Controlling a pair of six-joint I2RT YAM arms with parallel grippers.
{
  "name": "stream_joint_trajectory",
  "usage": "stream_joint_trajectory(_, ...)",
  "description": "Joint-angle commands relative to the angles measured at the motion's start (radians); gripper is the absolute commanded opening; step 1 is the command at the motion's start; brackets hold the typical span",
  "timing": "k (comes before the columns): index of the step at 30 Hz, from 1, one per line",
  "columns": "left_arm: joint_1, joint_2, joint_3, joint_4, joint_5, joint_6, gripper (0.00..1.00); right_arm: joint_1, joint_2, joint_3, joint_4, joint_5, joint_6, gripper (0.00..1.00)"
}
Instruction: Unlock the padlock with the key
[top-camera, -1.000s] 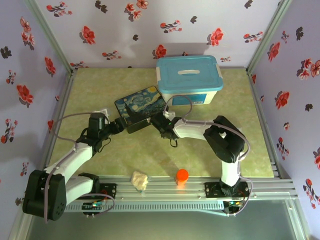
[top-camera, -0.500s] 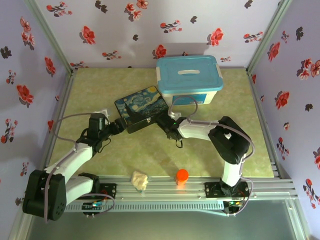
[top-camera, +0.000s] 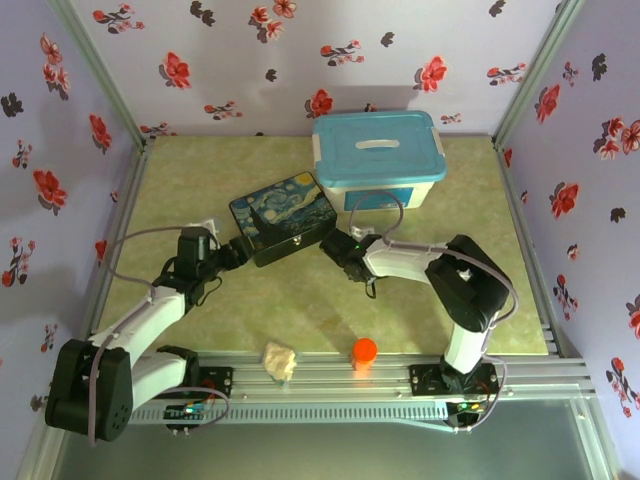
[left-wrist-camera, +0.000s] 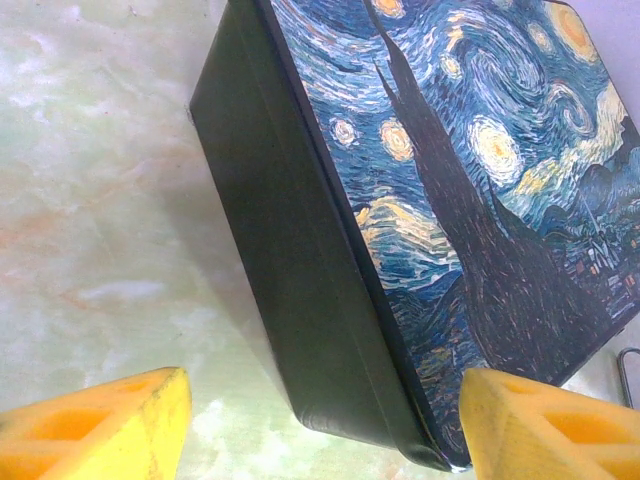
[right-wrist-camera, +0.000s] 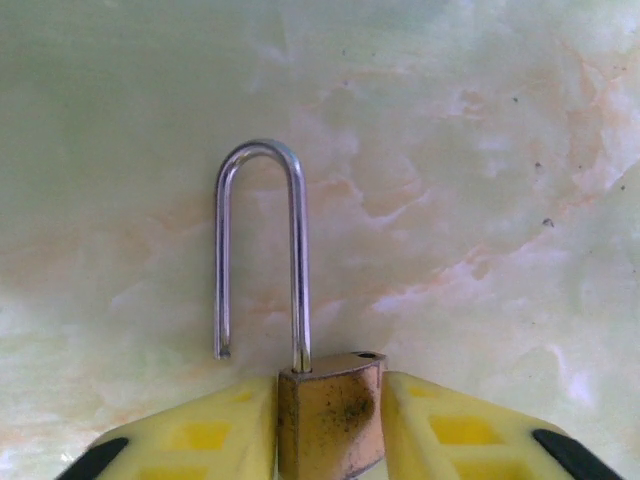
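Right wrist view: the right gripper (right-wrist-camera: 330, 388), clamped on the brass padlock (right-wrist-camera: 330, 415), has backed away to four o'clock of the Starry Night tin (top-camera: 282, 218), shackle (right-wrist-camera: 298, 250) sprung free, apparently unlocked, while the left gripper (left-wrist-camera: 325, 425) stands wide, straddling the tin's corner.

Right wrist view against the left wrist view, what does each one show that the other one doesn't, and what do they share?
Right wrist: the padlock pinched in the right tool, with one leg of its shackle hanging free beside the body. Left wrist: a corner of the painted box in front of the open left tool. Shared: yellow fingers and the green marbled table.
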Motion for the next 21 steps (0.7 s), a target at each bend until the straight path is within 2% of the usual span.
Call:
stream_joint_trajectory(1,0.005,-0.004,-0.011,0.005,0.033,-0.014,0.71,-0.003,-0.066,-0.023,0.065,-0.033,-0.023,0.38)
stream_joint_trajectory(6,0.0,-0.035,-0.029,-0.016,0.043,-0.019,0.71,-0.006,-0.133,-0.035,0.132,-0.079,-0.038,0.48)
stream_joint_trajectory(8,-0.001,-0.064,-0.029,-0.047,0.043,-0.014,0.71,-0.008,-0.181,-0.05,0.164,-0.087,-0.04,0.54)
stream_joint_trajectory(10,0.001,-0.101,-0.019,-0.091,0.034,0.0,0.71,-0.01,-0.246,-0.071,0.198,-0.071,-0.052,0.64)
stream_joint_trajectory(11,0.005,-0.124,-0.016,-0.108,0.032,0.008,0.72,-0.018,-0.287,-0.086,0.216,-0.058,-0.061,0.76)
stream_joint_trajectory(13,0.007,-0.157,-0.012,-0.127,0.033,0.013,0.72,-0.054,-0.357,-0.104,0.227,-0.055,-0.076,0.92)
stream_joint_trajectory(18,0.005,-0.238,-0.026,-0.207,0.026,0.012,0.73,-0.163,-0.512,-0.124,0.161,-0.019,-0.149,0.96)
stream_joint_trajectory(20,0.007,-0.29,-0.026,-0.255,-0.045,0.063,0.77,-0.193,-0.585,-0.174,0.201,0.012,-0.234,0.99)
stream_joint_trajectory(21,0.01,-0.318,-0.021,-0.275,-0.09,0.1,0.85,-0.219,-0.624,-0.223,0.248,0.024,-0.289,0.99)
